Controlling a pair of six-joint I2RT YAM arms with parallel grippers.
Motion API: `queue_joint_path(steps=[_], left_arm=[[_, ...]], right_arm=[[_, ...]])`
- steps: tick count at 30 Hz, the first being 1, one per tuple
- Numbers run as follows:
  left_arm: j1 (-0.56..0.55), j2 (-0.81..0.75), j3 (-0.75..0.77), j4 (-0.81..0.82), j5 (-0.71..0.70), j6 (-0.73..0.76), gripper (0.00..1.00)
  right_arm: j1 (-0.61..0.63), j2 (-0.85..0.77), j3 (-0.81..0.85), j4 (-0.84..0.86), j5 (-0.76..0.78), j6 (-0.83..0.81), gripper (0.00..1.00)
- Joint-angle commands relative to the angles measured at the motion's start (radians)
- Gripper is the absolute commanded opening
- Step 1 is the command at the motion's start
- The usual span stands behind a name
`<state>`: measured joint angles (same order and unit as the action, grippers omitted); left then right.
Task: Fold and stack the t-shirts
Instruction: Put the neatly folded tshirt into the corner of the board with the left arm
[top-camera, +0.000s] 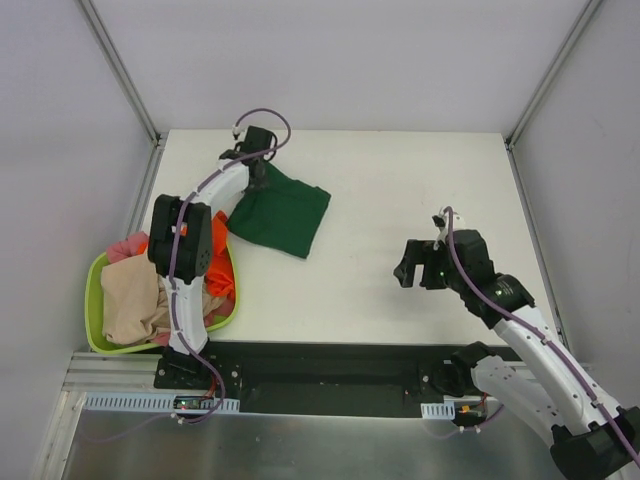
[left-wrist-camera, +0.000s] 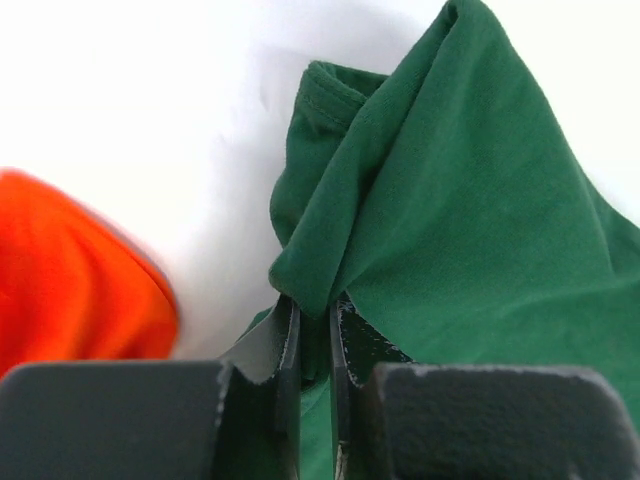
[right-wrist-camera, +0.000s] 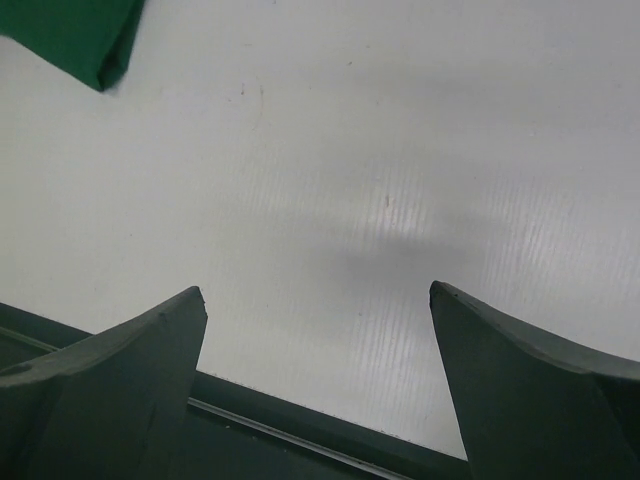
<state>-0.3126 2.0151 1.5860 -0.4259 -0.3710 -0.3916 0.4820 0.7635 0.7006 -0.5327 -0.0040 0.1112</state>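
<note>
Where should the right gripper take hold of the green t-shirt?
Grip the green t-shirt at its near-right corner, from the right: that corner lies flat and free, the left gripper pinches the far-left one, and the open right gripper is on that side.

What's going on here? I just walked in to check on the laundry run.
The left gripper is shut on a fold of the dark green t-shirt, which lies at the far left of the table. The right gripper hangs open above the table, holding nothing. A beige shirt, an orange shirt and a pink shirt sit unfolded in the lime basket.
</note>
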Motion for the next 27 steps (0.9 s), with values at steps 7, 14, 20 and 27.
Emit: queue_joint_path(steps=[7, 14, 20, 27], left_arm=[[0.187, 0.204, 0.354, -0.022, -0.043, 0.257, 0.00], [0.257, 0.272, 0.469, -0.024, -0.089, 0.382, 0.00], [0.274, 0.352, 0.546, -0.022, -0.173, 0.435, 0.00], [0.305, 0.439, 0.652, -0.019, -0.266, 0.457, 0.00]], right_arm=[[-0.028, 0.009, 0.045, -0.046, 0.098, -0.041, 0.96], [-0.049, 0.089, 0.074, -0.050, 0.124, -0.033, 0.96], [-0.063, 0.158, 0.102, -0.052, 0.096, -0.036, 0.96], [-0.068, 0.168, 0.099, -0.049, 0.088, -0.012, 0.96]])
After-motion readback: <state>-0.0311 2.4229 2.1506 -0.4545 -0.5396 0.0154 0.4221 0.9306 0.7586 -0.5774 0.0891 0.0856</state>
